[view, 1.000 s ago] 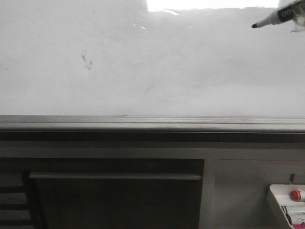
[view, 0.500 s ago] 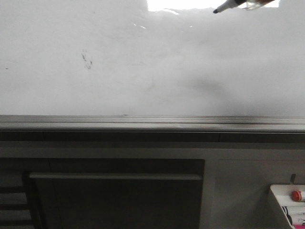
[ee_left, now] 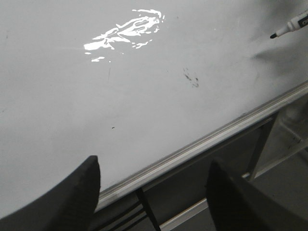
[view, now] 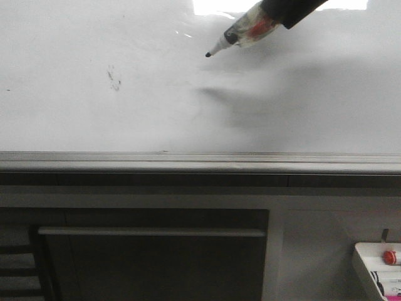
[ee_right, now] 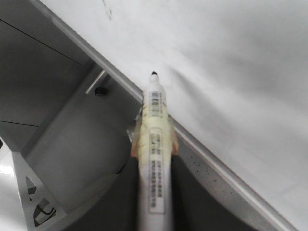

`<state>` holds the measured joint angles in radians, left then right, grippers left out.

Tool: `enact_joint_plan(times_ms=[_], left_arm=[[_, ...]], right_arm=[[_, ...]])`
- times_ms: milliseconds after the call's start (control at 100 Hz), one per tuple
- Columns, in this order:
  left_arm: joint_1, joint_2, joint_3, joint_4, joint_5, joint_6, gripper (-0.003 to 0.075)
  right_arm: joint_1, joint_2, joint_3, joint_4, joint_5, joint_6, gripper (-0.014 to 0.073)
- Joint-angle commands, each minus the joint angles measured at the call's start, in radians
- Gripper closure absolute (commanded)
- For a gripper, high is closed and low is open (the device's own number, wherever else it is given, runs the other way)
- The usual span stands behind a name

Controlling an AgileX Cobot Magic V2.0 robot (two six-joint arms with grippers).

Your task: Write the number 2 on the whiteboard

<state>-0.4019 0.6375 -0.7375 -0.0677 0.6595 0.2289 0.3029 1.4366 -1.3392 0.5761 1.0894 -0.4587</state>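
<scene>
The whiteboard (view: pixel 125 119) fills the upper half of the front view, glossy white, with a grey rail along its lower edge. No number 2 is in view on it. My right gripper (ee_right: pixel 155 166) is shut on a white marker (view: pixel 245 31) with a taped barrel, entering from the top of the front view. Its black tip (view: pixel 208 54) points left and down over the board's upper middle, and its shadow lies a little below it. The same marker (ee_left: pixel 290 29) shows far off in the left wrist view. My left gripper (ee_left: pixel 154 192) is open and holds nothing, over the board's rail (ee_left: pixel 202 142).
A small dark smudge (view: pixel 114 78) marks the board left of the marker tip. Below the rail is a grey cabinet front with a dark panel (view: pixel 150 251). A small white tray (view: pixel 363 266) with markers sits at the lower right.
The marker has moved left and down in the front view, from the upper right corner to the upper middle of the board. Its shadow on the board has grown darker.
</scene>
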Motion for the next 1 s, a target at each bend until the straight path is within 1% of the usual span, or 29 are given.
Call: enact_joint_plan(times_ms=[0, 160, 290, 330, 390, 500, 560, 690, 820, 890, 990], left_arm=[[0.002, -0.001, -0.029, -0.003, -0.092, -0.010, 0.0279], [0.002, -0.001, -0.029, -0.003, -0.112, -0.010, 0.0279], [0.002, -0.001, -0.029, -0.003, -0.112, -0.010, 0.0279], [0.002, -0.001, -0.029, -0.003, -0.112, -0.010, 0.0279], [0.002, -0.001, -0.029, -0.003, -0.112, -0.010, 0.0279], [0.002, -0.001, -0.029, 0.001, -0.112, -0.010, 0.0279], [0.002, -0.001, -0.029, 0.001, -0.112, -0.010, 0.0279], [0.002, -0.001, -0.029, 0.001, -0.112, -0.010, 0.0279], [0.002, -0.001, -0.029, 0.001, -0.112, -0.010, 0.0279], [0.002, -0.001, -0.029, 0.001, -0.112, -0.010, 0.0279], [0.002, -0.001, -0.029, 0.001, -0.110, -0.010, 0.0279]], right_arm=[[-0.003, -0.005, -0.055, 0.043, -0.038, -0.029, 0.0649], [-0.003, 0.045, -0.070, 0.036, -0.076, -0.036, 0.0649], [-0.009, 0.058, -0.070, -0.017, -0.128, -0.031, 0.0649], [-0.021, 0.055, -0.072, -0.016, -0.133, -0.027, 0.0649], [-0.041, 0.038, -0.072, -0.020, -0.117, -0.025, 0.0649], [-0.076, 0.020, -0.058, -0.027, -0.036, -0.025, 0.0649], [-0.076, 0.020, -0.030, -0.020, -0.040, -0.025, 0.0649], [-0.024, 0.024, 0.045, -0.011, -0.136, -0.029, 0.0649], [0.032, 0.052, 0.052, -0.011, -0.185, -0.029, 0.0649], [0.038, 0.068, 0.050, -0.008, -0.205, -0.029, 0.0649], [0.023, 0.067, 0.050, -0.029, -0.185, -0.029, 0.0649]])
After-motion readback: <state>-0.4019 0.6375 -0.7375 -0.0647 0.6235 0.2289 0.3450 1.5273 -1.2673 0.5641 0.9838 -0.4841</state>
